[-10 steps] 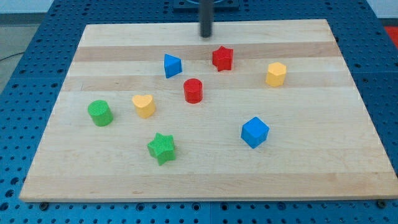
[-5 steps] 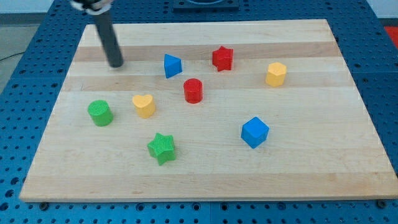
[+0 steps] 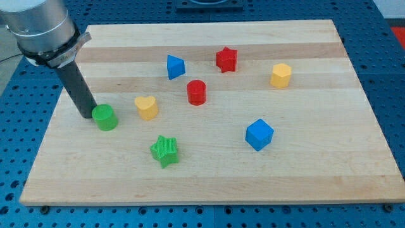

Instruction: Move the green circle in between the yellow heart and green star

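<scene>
My tip (image 3: 87, 116) touches the green circle block (image 3: 104, 118), not yet pushed between yellow heart block (image 3: 146, 107) and green star block (image 3: 165, 151); no hand fitted.

The surface (image 3: 209, 171) is pale, smooth, matt wood in glued strips. The green star (image 3: 165, 151) looks like ribbed plastic. The rod (image 3: 77, 90) is matt dark.
</scene>
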Tool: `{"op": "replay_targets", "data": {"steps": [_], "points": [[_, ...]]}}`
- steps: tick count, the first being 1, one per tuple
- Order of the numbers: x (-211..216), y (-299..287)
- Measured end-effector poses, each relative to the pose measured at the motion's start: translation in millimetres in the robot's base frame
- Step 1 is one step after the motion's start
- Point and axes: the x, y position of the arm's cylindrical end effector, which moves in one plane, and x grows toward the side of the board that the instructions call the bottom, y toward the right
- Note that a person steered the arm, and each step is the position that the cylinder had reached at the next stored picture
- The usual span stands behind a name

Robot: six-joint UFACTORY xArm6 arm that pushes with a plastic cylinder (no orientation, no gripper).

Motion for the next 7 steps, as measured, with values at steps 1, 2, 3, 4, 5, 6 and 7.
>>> {"op": "replay_targets", "data": {"steps": [1, 2, 3, 4, 5, 6, 7], "points": [[12, 15], [30, 35], [45, 54], [62, 73], [77, 95], [79, 117], [79, 143]]}}
